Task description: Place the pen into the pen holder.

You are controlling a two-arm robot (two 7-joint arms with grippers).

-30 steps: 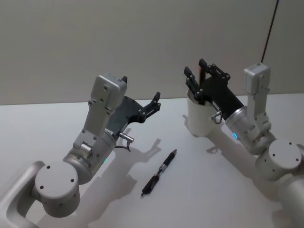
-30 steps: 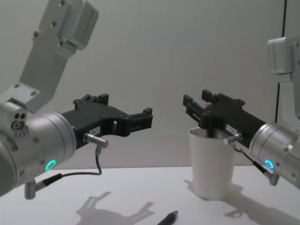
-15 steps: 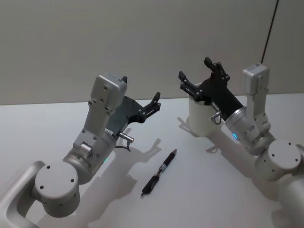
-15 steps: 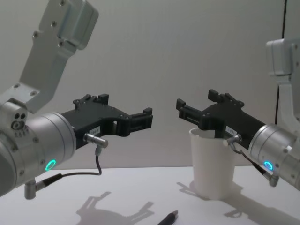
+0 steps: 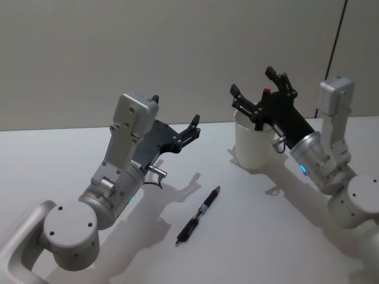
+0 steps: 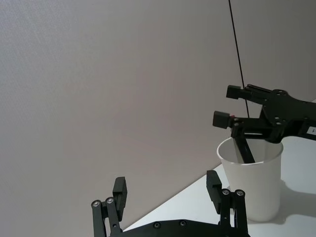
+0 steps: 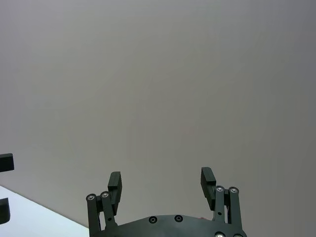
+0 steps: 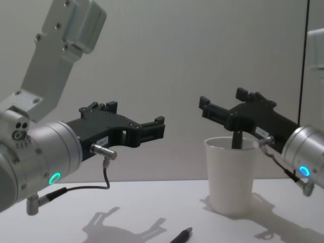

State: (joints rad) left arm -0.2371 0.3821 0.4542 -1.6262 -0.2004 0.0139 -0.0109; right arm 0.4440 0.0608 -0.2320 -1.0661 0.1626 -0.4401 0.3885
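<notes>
White pen holder (image 8: pixel 230 177) holds pen (image 8: pixel 236 140); right fingers (image 8: pixel 212 109) wide, empty, withdrawn; left fingers (image 8: pixel 149 130) apart

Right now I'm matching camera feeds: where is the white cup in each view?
Head view: cup right of centre, far on the table.
Chest view: cup right of centre, low.
Left wrist view: cup beyond the left gripper.
Right wrist view: wall past the right gripper.
Landmark: right gripper, open above the cup's rim.
</notes>
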